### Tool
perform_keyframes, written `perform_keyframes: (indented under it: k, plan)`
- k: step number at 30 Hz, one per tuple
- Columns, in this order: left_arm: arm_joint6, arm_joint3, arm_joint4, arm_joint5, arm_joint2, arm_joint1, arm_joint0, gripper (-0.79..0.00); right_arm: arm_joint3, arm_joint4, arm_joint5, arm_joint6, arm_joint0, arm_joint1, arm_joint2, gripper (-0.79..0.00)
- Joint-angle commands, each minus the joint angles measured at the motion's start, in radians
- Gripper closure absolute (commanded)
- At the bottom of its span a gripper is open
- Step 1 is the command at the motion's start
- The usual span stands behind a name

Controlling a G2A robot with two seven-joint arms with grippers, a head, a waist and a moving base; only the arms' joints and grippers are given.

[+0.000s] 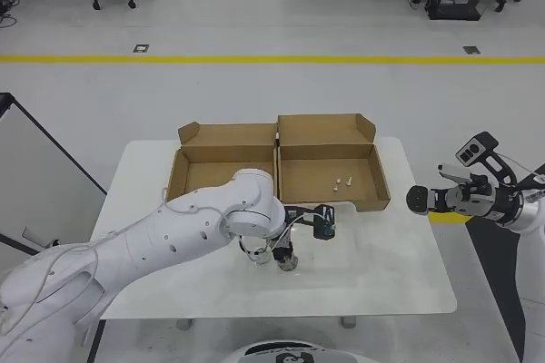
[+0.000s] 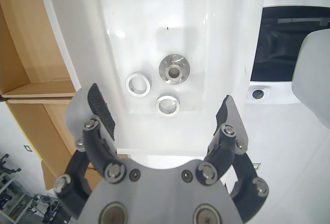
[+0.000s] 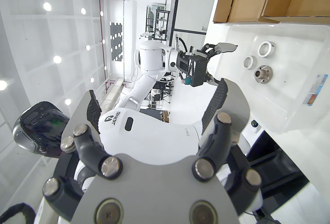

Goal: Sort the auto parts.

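**Desk** (image 1: 391, 272): white, carrying two cardboard boxes and one clear bin.

**Clear bin** (image 2: 154, 3): transparent plastic, set just in front of the boxes. A printed sticker (image 3: 315, 90) sits on one wall; its print is too small to read. Contents are three metal auto parts lying close together but apart:
- flanged hub (image 2: 180, 65), bore upward
- larger ring (image 2: 138, 95), beside the hub
- smaller ring (image 2: 157, 105), beside both

**Right-hand box** (image 1: 380, 177): open, flap up, with a few pale bolts (image 1: 342, 181) loose on its floor.

**Left-hand box** (image 1: 222, 177): open, with its side touching the right-hand box. No legible marking shows on either box.

**Left gripper** (image 2: 161, 94): hangs over the bin near the rings. Its fingers (image 2: 100, 106) are spread wide, ribbed pads facing each other, holding nothing and touching nothing.

**Right gripper** (image 3: 157, 88): held in the air off the desk's right edge (image 1: 418, 198), well apart from the bin. Its fingers (image 3: 214, 103) are spread wide, with nothing between them.
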Motion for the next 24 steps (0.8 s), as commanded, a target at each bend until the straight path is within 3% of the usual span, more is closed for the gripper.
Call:
perform_keyframes:
  k: [1, 24]
  plan:
    - [0.004, 0.011, 0.003, -0.002, 0.008, -0.007, 0.001, -0.785, 0.000, 0.000, 0.000, 0.000, 0.000, 0.000, 0.000, -0.785]
    - [0.019, 0.101, 0.017, -0.019, 0.061, -0.079, 0.004, -0.785, 0.000, 0.000, 0.000, 0.000, 0.000, 0.000, 0.000, -0.785]
